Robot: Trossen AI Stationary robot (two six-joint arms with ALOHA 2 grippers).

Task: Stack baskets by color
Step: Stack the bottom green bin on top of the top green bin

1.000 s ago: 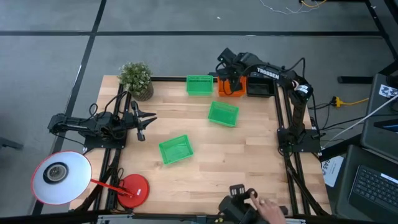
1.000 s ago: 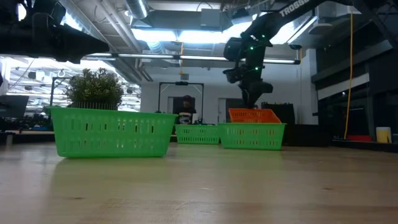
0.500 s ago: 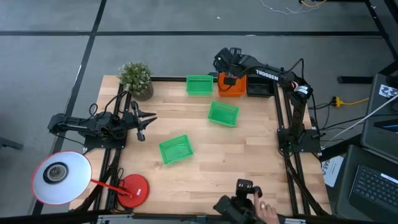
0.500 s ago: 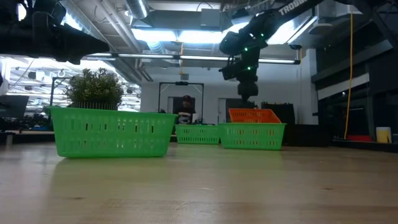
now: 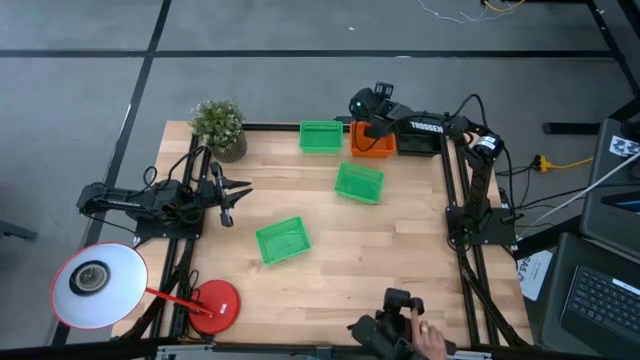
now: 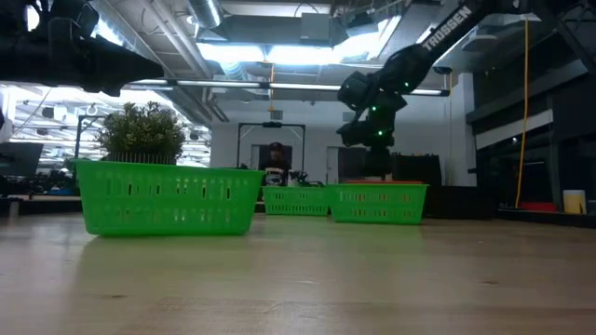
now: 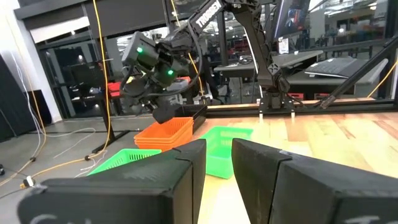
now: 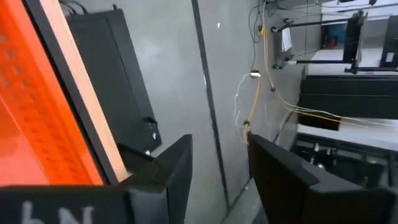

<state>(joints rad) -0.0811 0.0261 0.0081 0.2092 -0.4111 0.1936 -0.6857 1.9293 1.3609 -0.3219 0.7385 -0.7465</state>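
Note:
Three green baskets (image 5: 321,136) (image 5: 359,183) (image 5: 282,240) stand apart, bottoms on the wooden table (image 5: 400,250). At the far right edge sit a stack of orange baskets (image 5: 375,143) and, beside it, a stack of black baskets (image 5: 418,143). My right gripper (image 5: 366,122) hangs open over the far side of the orange stack (image 7: 163,134), slanting down past the table's far edge. Nothing lies between its fingers. My left gripper (image 5: 228,198) waits open at the table's left side. My right gripper stands by the far rim of the top orange basket (image 8: 74,93), coming from above and slanting toward the far edge. Whether a finger (image 8: 163,168) touches that rim I cannot tell.
A potted plant (image 5: 220,125) stands at the far left corner. A white lamp (image 5: 95,285) with a red base (image 5: 212,305) sits off the near left corner. A person's hand (image 5: 418,333) holds a dark device at the near edge. Bare wood lies near right.
My right gripper has gone toward the far edge and down, tipping from pointing down to a slant outward. The top orange basket, earlier tilted up above the stack, now lies level and lower on it.

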